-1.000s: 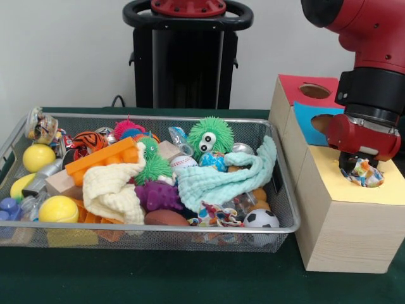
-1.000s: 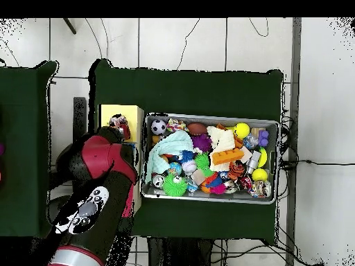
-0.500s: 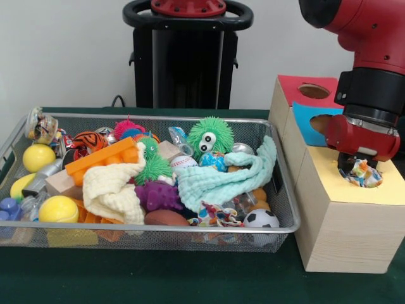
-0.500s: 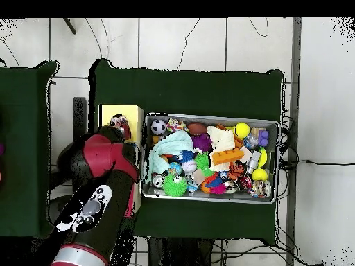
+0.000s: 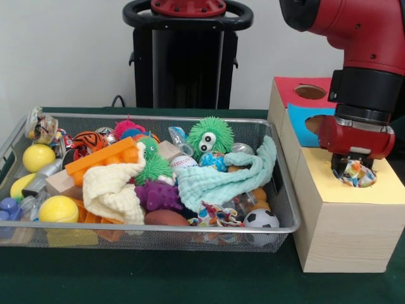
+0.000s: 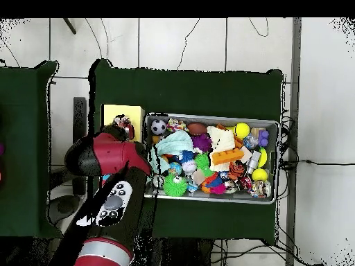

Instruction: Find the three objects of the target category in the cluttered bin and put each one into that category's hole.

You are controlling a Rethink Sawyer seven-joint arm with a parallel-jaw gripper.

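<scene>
The red-and-black gripper [image 5: 352,170], jaws clamped on a small multicoloured patterned cloth piece [image 5: 355,175], hangs over the yellow-topped wooden box [image 5: 342,218]; it should centre on the hole and lower before letting go.

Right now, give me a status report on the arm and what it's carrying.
Gripper over the yellow-topped box, shut on a multicolored patterned cloth. Cloth at the box's hole, not released. Nothing blocking; bin alongside.

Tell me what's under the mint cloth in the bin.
The mint cloth drapes over a baseball, a patterned ball and orange balls; whatever lies deeper is covered.
</scene>
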